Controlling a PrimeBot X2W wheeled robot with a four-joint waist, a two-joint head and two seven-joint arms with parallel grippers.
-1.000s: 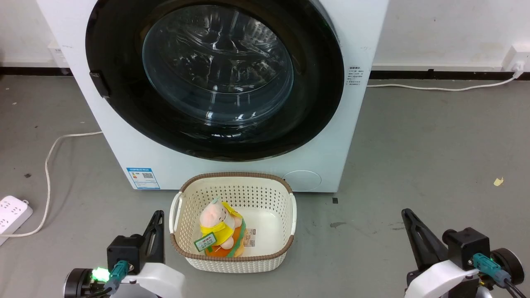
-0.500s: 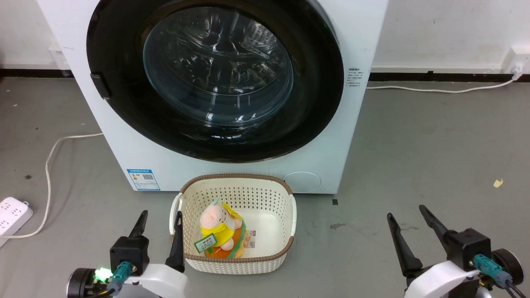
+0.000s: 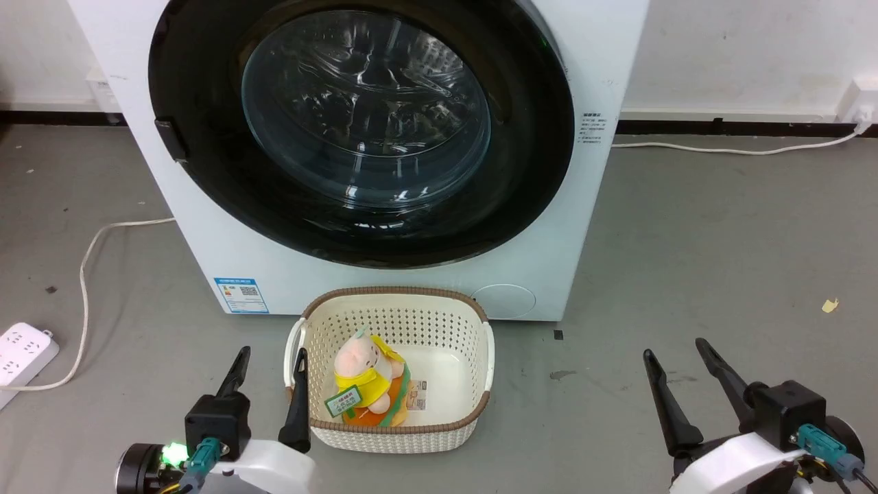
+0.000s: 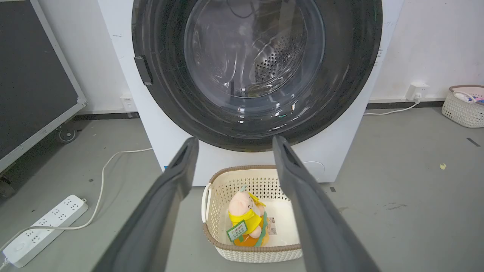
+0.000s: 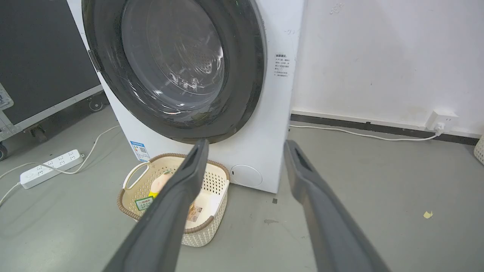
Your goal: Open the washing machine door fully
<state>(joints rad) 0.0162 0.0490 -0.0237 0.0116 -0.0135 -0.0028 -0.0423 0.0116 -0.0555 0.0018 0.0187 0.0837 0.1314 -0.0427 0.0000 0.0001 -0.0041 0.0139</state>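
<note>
The washing machine (image 3: 384, 274) is a big white front-loader standing before me. Its round glossy black door (image 3: 199, 82) with a clear glass porthole lies shut flat against the front, a small black latch tab on its left rim. The same door (image 4: 340, 83) fills the top of the left wrist view, and the door (image 5: 242, 94) sits upper left in the right wrist view. My left gripper (image 3: 271, 359) hangs open low at the left, well short of the machine. At the lower right my right gripper (image 3: 673, 351) is open too, holding nothing.
A cream basket (image 3: 480, 405) with a plush toy (image 3: 363, 381) stands on the grey floor right in front of the machine, between my grippers. A white power strip (image 3: 24, 346) and cable lie at left. Another cable (image 3: 720, 146) runs along the back wall.
Both grippers have gone from shut to open. The view has shifted slightly; the door has not moved.
</note>
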